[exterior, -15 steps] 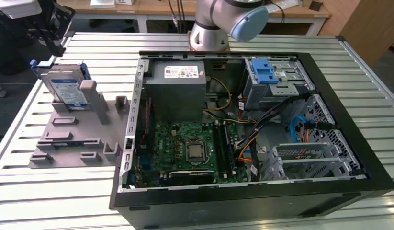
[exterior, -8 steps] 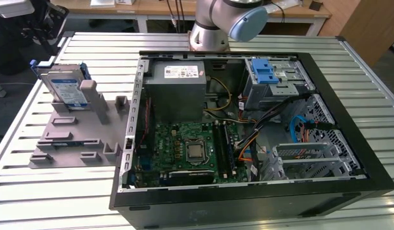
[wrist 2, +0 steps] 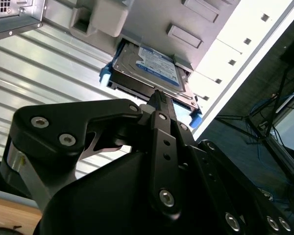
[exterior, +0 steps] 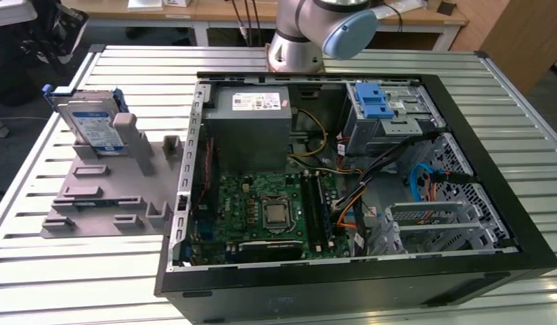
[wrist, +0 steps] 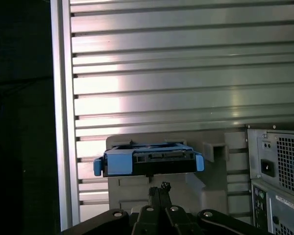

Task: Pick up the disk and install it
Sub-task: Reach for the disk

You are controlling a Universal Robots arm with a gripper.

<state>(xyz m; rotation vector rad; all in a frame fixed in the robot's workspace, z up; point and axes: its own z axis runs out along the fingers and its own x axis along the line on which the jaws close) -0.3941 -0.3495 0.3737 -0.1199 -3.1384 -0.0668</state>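
Exterior view's left: the disk (exterior: 91, 125) stands on edge in a grey fixture (exterior: 107, 196) on the slatted table (exterior: 43, 271), framed by its blue carrier and well apart from the case (exterior: 350, 284).

Centre: the case lies open side up. The power supply (exterior: 251, 112) sits at the far end and the motherboard (exterior: 269, 210) nearer. The arm (exterior: 305, 34) rises at the table's far edge.

Exterior view's right: drive cage (exterior: 391, 122) with 1 blue latch (exterior: 375, 101).

Both wrist views: the gripper (wrist: 159, 188) (wrist 2: 158, 95) has its 2 fingers pressed together, pinching nothing. The tips point at the disk (wrist: 149, 159) (wrist 2: 149, 68). They are near it, and a gap shows in the first wrist view.
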